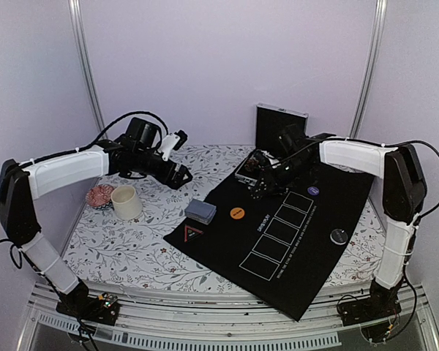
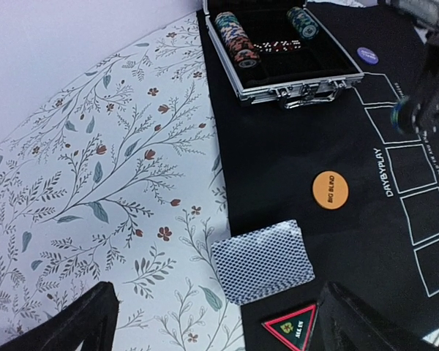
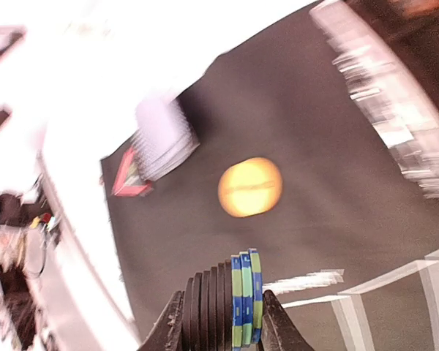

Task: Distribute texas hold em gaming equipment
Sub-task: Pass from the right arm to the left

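Note:
My right gripper is shut on a stack of poker chips, several dark ones and three blue-green striped ones, held above the black mat. In the top view that gripper hangs just in front of the open chip case. The grey-blue card deck lies at the mat's left edge, with the orange disc to its right. A purple disc and a black disc also lie on the mat. My left gripper hovers open above the deck, holding nothing.
A cream cup stands on the floral cloth at left, with a reddish patterned bowl beside it. A red-edged triangle marker lies near the deck. The case holds rows of chips. White card boxes are printed on the mat.

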{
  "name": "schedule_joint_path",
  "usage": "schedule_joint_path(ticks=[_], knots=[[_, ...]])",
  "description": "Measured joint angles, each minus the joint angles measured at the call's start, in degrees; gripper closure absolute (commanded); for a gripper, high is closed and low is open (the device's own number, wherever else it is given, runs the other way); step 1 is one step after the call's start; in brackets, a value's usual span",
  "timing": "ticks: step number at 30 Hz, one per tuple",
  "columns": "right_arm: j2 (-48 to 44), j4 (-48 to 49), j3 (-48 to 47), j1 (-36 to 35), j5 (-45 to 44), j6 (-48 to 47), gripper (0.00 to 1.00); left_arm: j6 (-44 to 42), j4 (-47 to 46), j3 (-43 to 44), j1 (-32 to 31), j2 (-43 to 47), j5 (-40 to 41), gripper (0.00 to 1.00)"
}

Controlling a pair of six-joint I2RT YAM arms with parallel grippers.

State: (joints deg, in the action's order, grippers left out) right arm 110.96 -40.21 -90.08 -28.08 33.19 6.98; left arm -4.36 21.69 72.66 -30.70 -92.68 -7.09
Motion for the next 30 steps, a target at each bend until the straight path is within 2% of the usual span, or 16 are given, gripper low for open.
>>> schedule_joint_path(ticks=[4,8,19,30], knots=[[0.9,4.0,2.2,-6.5,3.8,4.2,0.98,-0.7,-0.4,-0.5,-0.8,0.5,0.0,0.02],[1.7,8.4,5.1,-9.1,7.4,7.8,0.98,-1.7,-0.6,-0.6,-2.0,0.5,0.1,0.02],[8.7,13.7,7.9,-12.0,10.9,12.1,0.98,-4.7,-1.1,-2.3,-5.1,1.6,0.4,0.02],[14.1,16.6,7.9,-11.1,15.6,12.2,0.98,-10.4,-1.5,-5.7,-10.7,3.2,-1.5,0.03]])
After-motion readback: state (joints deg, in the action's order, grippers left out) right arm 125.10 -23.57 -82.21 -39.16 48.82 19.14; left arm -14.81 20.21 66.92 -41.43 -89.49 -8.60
